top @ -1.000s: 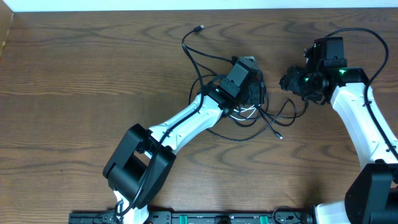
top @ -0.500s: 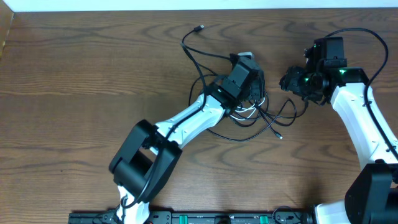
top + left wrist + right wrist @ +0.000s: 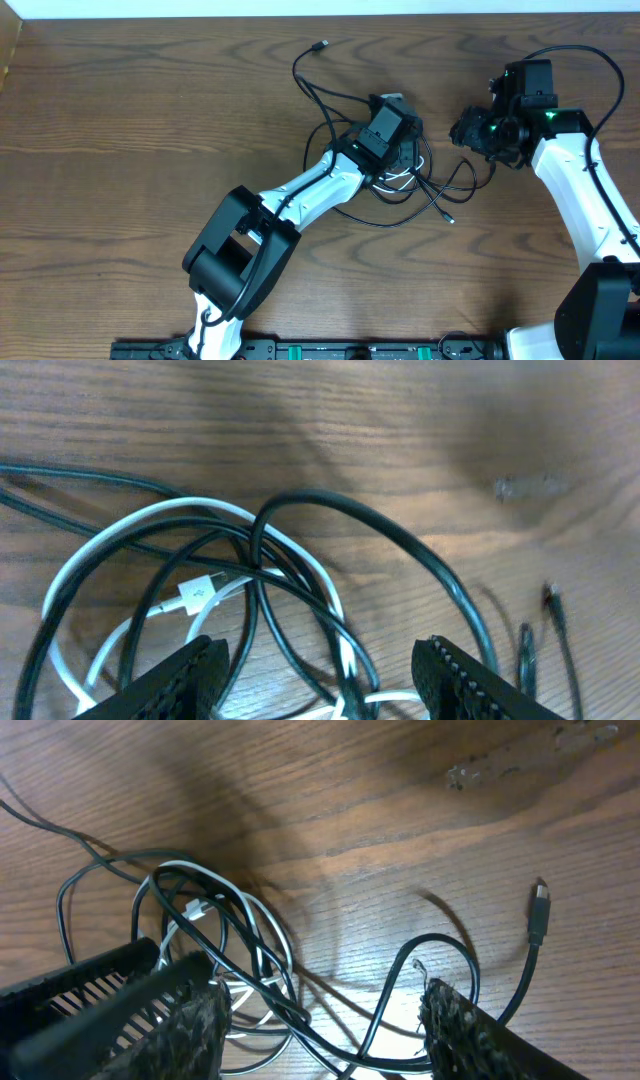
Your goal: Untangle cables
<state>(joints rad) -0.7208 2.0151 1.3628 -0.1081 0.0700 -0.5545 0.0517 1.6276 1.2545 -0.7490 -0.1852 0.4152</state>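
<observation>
A tangle of thin black cables (image 3: 340, 120) and a white cable (image 3: 405, 178) lies on the wooden table at centre. My left gripper (image 3: 400, 140) hangs low over the tangle, open, its fingers (image 3: 320, 685) astride black loops (image 3: 400, 550) and the white cable (image 3: 120, 530) with its plug (image 3: 200, 592). My right gripper (image 3: 468, 132) is open to the right of the pile; in the right wrist view its fingers (image 3: 320, 1030) straddle a black loop (image 3: 440, 960), with the white cable (image 3: 200, 890) on the left. Neither holds anything.
One black plug end (image 3: 321, 45) lies at the far centre, another (image 3: 449, 217) at the near right of the pile, a third in the right wrist view (image 3: 538, 915). The thicker robot cable (image 3: 575, 55) arcs over the right arm. Table edge runs along the top.
My left arm has shifted slightly, its gripper creeping a little further over the tangle. The right arm and the cables have not visibly moved.
</observation>
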